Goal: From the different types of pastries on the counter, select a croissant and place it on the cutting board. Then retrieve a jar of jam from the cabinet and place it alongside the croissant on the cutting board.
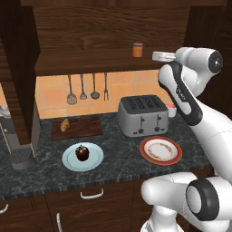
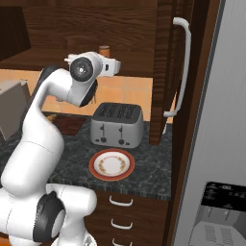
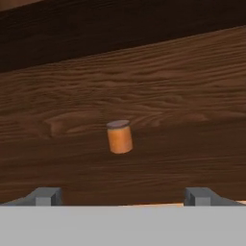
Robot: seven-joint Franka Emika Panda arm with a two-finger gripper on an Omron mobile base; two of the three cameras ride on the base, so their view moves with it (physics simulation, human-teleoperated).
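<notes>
While the arm reaches up toward the cabinet (image 1: 108, 27), the hand (image 3: 122, 196) sits wide open w/ nothing in it, fingertips (image 3: 46, 196) spread far apart at the bottom of the hand view. The jam jar (image 3: 119, 137) stands upright on the cabinet shelf (image 1: 90, 61), centred ahead of the hand & well apart from it; nothing lies between them. In the left base view the jar (image 1: 137, 49) is near the shelf's right end, w/ the arm's wrist just to its right.

Below on the counter (image 1: 122, 158), the croissant (image 1: 65, 125) lies on the left part of the cutting board (image 1: 84, 127), at the back near the tiled wall. In front of the board a light-blue plate (image 1: 93, 161) carries the dark round pastry (image 1: 82, 152). A silver toaster (image 1: 142, 115) stands right of the board, directly under the jar's end of the shelf. A red-rimmed plate (image 1: 161, 150) sits in front of the toaster, & a small white-and-red cup (image 1: 171, 109) is beside the toaster, partly hidden by the arm. Utensils (image 1: 86, 88) hang on the wall under the shelf. The open cabinet door (image 2: 173, 67) w/ its pale handle stands right of the arm.
</notes>
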